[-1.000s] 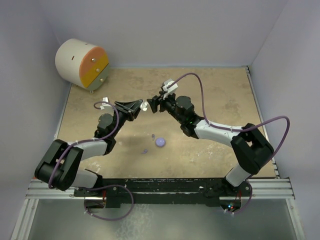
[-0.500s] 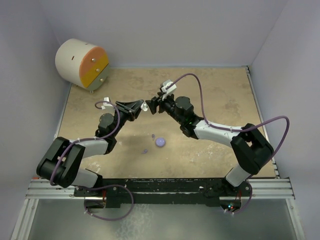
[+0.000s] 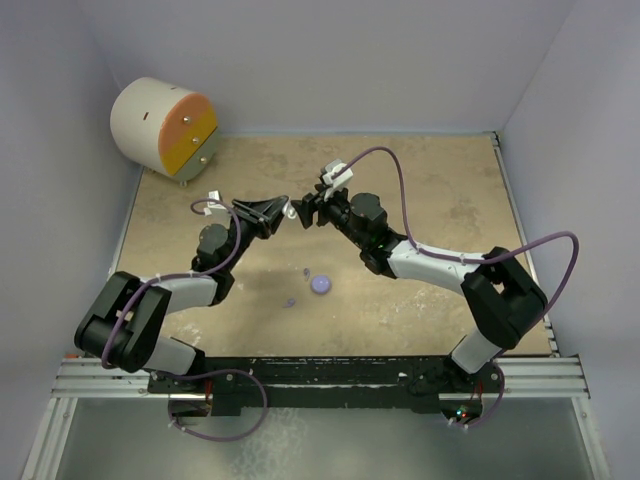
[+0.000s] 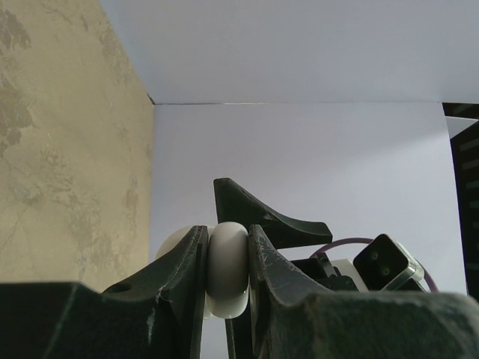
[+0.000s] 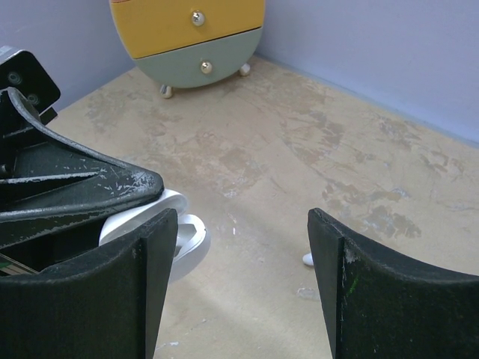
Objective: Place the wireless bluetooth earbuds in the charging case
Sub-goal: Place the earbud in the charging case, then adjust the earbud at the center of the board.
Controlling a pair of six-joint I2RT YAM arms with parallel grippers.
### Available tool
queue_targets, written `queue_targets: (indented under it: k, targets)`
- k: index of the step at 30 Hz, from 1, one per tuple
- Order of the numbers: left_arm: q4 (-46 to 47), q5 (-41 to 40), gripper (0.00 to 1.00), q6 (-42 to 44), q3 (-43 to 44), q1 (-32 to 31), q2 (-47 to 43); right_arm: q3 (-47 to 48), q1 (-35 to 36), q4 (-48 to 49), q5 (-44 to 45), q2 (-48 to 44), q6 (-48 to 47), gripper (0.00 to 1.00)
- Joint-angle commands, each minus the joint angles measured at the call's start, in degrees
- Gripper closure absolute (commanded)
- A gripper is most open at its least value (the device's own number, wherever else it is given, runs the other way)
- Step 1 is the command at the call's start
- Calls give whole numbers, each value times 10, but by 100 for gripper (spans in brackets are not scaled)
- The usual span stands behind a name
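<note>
- A white earbud (image 5: 307, 259) is up in the air, just beside the inner face of one finger of the right claw (image 5: 243, 224), apart from any case.
- A lilac earbud (image 3: 291, 301) is resting on the table (image 3: 440, 200) near the lilac case (image 3: 321, 284), on its near left side; it is not touching the case.
- A second bit (image 3: 305, 271), too small to tell its colour, is sitting just beyond and left of that case.
- The lilac case is lying flat on the table between the two arms, nearer to the bases than both claws.
- The white case (image 4: 227, 273) is hanging above the table, edge-on between the fingers of the left claw (image 4: 227, 232).
- The left claw (image 3: 281, 211) is clenching the white case (image 3: 290, 211) tightly.
- In the right wrist view, the white case (image 5: 161, 217) is showing two rounded white parts under the left claw (image 5: 112, 191); I cannot tell whether one is an open lid.
- The right claw (image 3: 303, 207) is standing released, its fingers spread wide and gripping nothing.
- The right claw is facing the left one, tips almost meeting at the white case; one of its fingers is reaching just behind the case in the left wrist view.
- A round drawer unit (image 3: 165, 128) with yellow and orange fronts is standing in the far left corner, well apart from the claws.
</note>
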Motion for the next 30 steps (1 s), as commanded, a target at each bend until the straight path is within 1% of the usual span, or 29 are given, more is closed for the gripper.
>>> queue_targets:
  k: [1, 6, 7, 9, 13, 15, 17, 20, 22, 30]
  targets:
    - [43, 2, 100, -12, 15, 1, -1, 5, 3, 45, 13, -28, 11, 27]
    - [69, -4, 100, -15, -32, 23, 6, -2, 1, 42, 61, -79, 17, 25]
    - [83, -3, 100, -33, -44, 30, 12, 2, 0, 34, 64, -83, 17, 24]
    - [114, 4, 100, -47, -67, 46, 26, 15, -2, 7, 69, -83, 19, 24]
    - [194, 26, 100, -79, -110, 86, 58, 32, -12, -49, 87, -60, 50, 24]
    - [222, 38, 100, -93, -119, 103, 66, 41, -25, -63, 65, -31, 60, 24]
    - [234, 47, 100, -100, -123, 114, 65, 80, -32, -107, 64, 29, 64, 24]
    - [228, 52, 100, -101, -123, 119, 53, 136, -32, -164, 76, 105, 61, 24]
    - [220, 54, 100, -99, -122, 122, 43, 161, -32, -178, 88, 140, 60, 23]
    - [214, 66, 100, -103, -120, 131, 24, 241, -32, -228, 127, 224, 53, 23]
